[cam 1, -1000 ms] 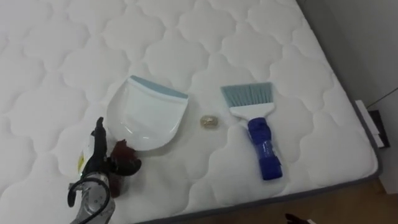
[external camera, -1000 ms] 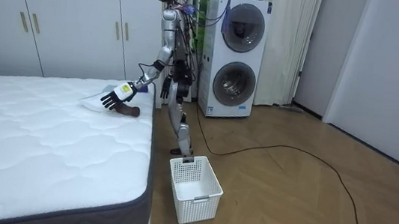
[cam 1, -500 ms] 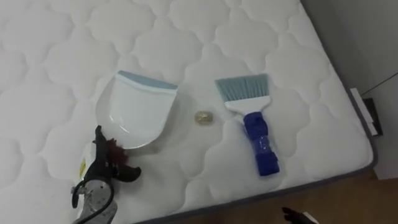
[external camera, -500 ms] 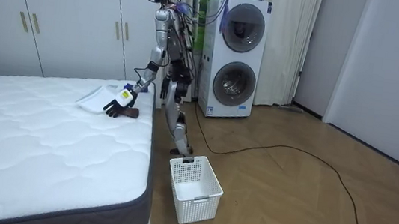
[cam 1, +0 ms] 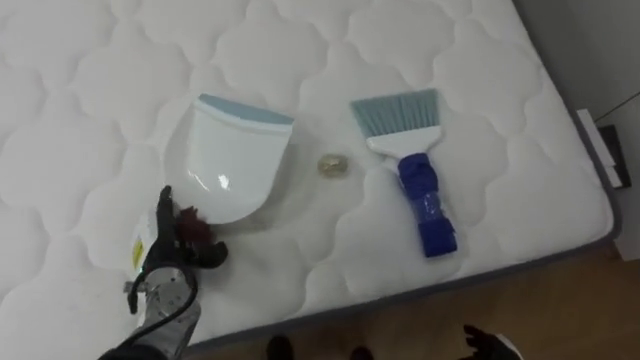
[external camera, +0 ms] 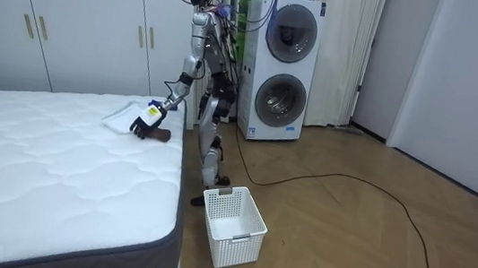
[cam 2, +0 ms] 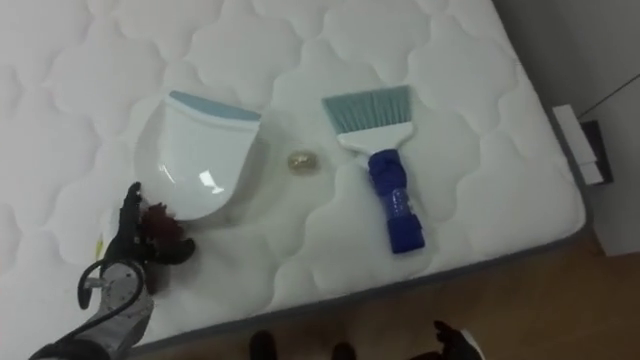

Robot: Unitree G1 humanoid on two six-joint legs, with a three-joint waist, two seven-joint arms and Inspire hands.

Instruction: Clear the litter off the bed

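White quilted mattress [cam 1: 80,80] holds all the task's things. A white plastic dustpan with a pale blue lip [cam 1: 235,150] sits left of centre, a small crumpled yellowish scrap [cam 1: 333,165] lies just beside its right edge, and a brush with pale blue bristles and a blue handle [cam 1: 415,180] lies right of the scrap, untouched. The left hand [cam 1: 160,262], lower left of the frame, has its fingers just starting to close beside the pan's dark red handle [cam 1: 192,228], one finger sticking up. The right hand [cam 1: 487,345] is at the bottom right edge; it is open and empty. Step looks like securing the pan: close the grip low on the handle. The eye views give the scrap and the pan-to-brush spacing. The room view gives the robot's stance at the bed's corner and a white slatted basket [external camera: 240,242] on the floor by its feet.
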